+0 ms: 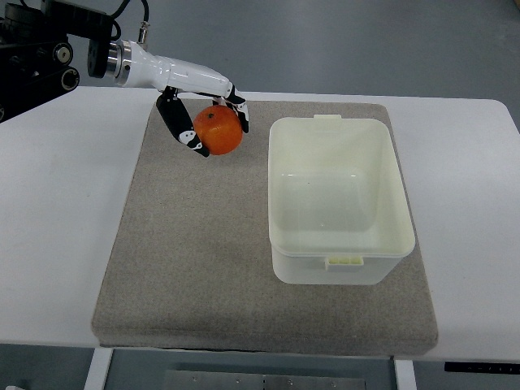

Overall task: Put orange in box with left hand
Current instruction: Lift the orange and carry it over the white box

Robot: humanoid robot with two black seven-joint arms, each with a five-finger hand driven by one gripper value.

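- Top view: the round orange fruit [218, 131] is gripped by the black fingers [175, 122] of the left hand [203, 114], whose white arm enters from the upper left.
- The orange is held over the far part of the grey felt mat [195, 260], near the left of the pale open plastic box [337, 199], not touching it.
- The mat is laid on the white surface [57, 211].

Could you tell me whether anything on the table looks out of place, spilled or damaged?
Nothing stands out. The box sits upright and empty on the grey mat, no lid in sight. The left hand has its fingers around the orange, left of the box. No spills or damage show.
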